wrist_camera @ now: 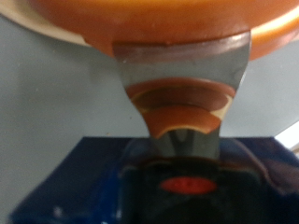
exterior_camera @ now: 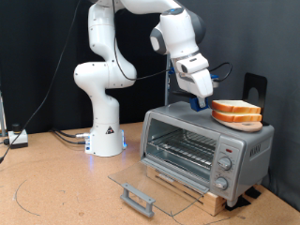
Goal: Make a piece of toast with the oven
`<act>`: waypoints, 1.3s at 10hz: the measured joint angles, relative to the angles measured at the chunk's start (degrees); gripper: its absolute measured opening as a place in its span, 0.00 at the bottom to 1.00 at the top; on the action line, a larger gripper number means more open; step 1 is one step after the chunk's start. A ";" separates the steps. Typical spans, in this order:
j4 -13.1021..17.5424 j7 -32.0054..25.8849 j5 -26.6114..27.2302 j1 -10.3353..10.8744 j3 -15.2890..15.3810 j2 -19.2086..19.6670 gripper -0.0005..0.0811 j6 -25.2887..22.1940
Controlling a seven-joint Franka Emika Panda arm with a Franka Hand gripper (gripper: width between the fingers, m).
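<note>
Two bread slices [exterior_camera: 236,113] lie stacked on the oven [exterior_camera: 204,147], its door [exterior_camera: 148,180] open flat on the counter [exterior_camera: 56,192]; the pincer [exterior_camera: 204,101] sits beside them. Wrist view: crust [wrist_camera: 149,23] fills the top of the frame; pincer state unclear.

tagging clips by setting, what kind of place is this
Probably a robot lab bench, not a kitchen: a black backdrop curtain, a toaster oven on a wooden tabletop, and the arm's pincer by two bread slices.

White Panda arm rises from its base at lower left of the exterior view, elbow bent at top, forearm angled down toward right of centre. Gripper [exterior_camera: 203,101] points downward; finger spread unclear.
</note>
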 joint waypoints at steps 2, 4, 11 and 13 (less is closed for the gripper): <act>0.37 -0.74 2.21 0.01 -0.35 0.82 0.49 -0.78; 0.42 -3.72 6.42 0.07 -2.20 1.16 0.49 -2.56; 0.57 -8.32 10.52 0.02 -7.22 1.32 0.49 -3.68; 0.51 -8.32 10.46 0.02 -7.44 1.33 0.49 -3.86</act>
